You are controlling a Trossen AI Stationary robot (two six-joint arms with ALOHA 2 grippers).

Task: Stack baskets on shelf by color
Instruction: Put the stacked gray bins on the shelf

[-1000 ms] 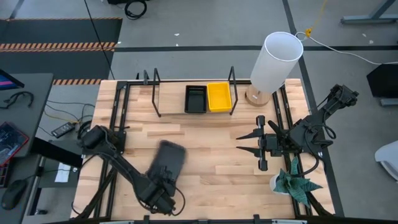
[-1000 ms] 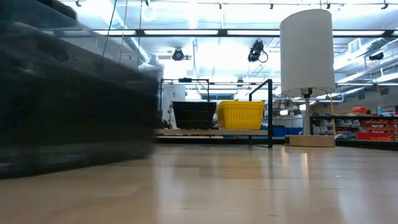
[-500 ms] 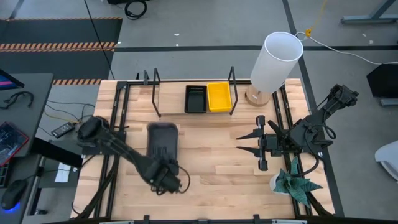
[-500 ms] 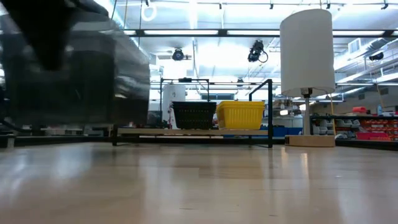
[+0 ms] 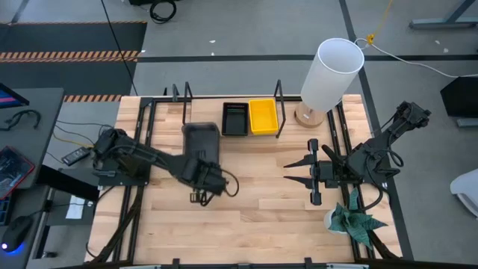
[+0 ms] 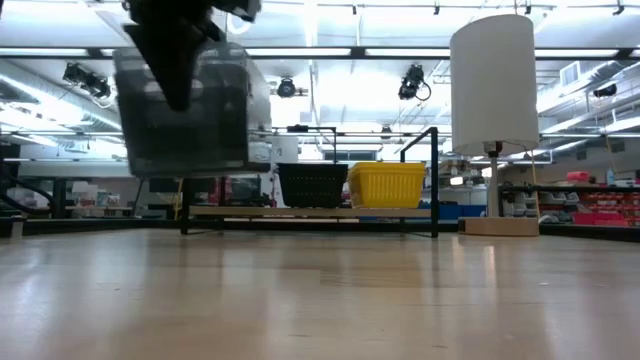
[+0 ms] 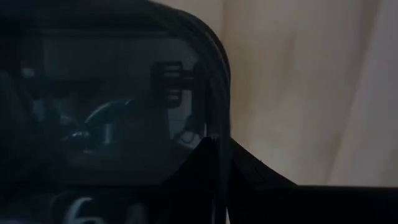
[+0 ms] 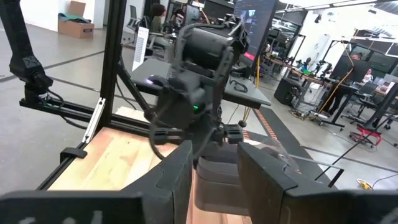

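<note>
My left gripper [image 5: 203,173] is shut on a gray basket [image 5: 202,142], carried in the air just before the shelf's left part. In the low view the gray basket [image 6: 190,110] hangs high above the table. The shelf [image 5: 205,118] is a light board between black end loops. A black basket [image 5: 234,118] and a yellow basket [image 5: 263,116] stand side by side on its right part. My right gripper [image 5: 288,171] waits open at the table's right side, pointing left; its wrist view shows the gray basket [image 8: 217,169] between its fingers, far off. My left gripper holds the gray basket by the wall of its near short end [image 7: 211,106], pinched with one finger inside and one outside. The fingers [image 7: 214,155] come from above and the near side, slanting down. The basket is lifted clear and roughly level, with its open top up.
A tall white lamp [image 5: 332,71] on a wooden base stands at the far right corner beside the shelf. A small potted plant [image 5: 355,220] sits at the near right edge. Bare tabletop [image 5: 254,202] lies in the middle and near part.
My left gripper has carried the gray basket from the near left part of the table toward the far edge, up to the shelf's left part. The basket has turned from slanted to lengthwise toward the shelf. It has risen higher.
</note>
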